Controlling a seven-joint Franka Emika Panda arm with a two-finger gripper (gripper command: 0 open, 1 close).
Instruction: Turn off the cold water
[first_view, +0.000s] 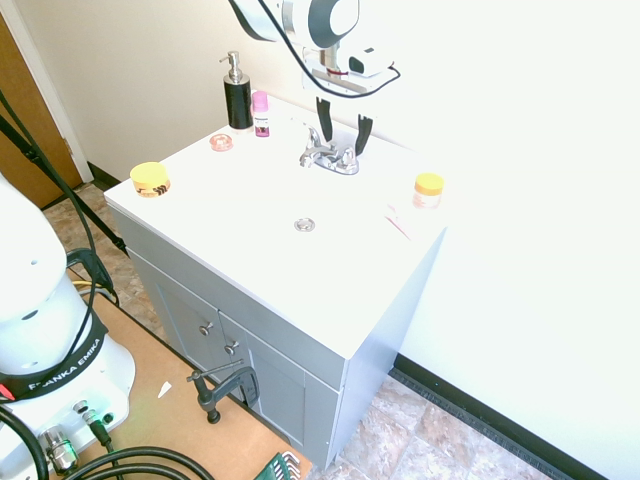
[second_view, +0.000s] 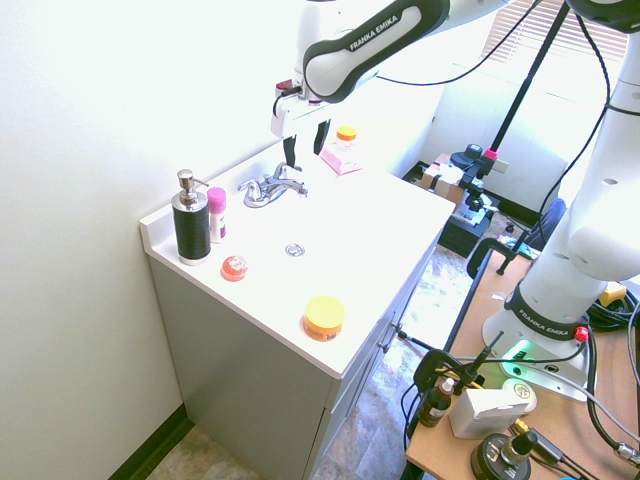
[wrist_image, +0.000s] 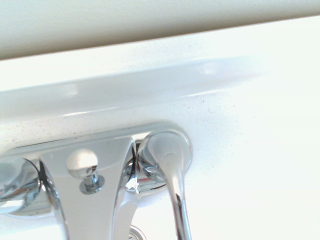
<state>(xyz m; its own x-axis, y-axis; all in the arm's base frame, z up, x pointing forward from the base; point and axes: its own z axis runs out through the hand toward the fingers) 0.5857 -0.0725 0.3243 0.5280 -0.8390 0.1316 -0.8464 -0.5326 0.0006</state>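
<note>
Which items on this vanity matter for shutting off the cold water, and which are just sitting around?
Belongs to the job:
- right-hand chrome lever of the faucet
- claw, open, poised above that lever

Just lying about:
- black soap dispenser
- pink bottle
- small red dish
- yellow jar
- orange-lidded jar
- sink drain

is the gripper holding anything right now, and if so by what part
Nothing is held. The gripper hangs open above the faucet, its jaws spread apart over the right-hand lever without closing on it.
</note>
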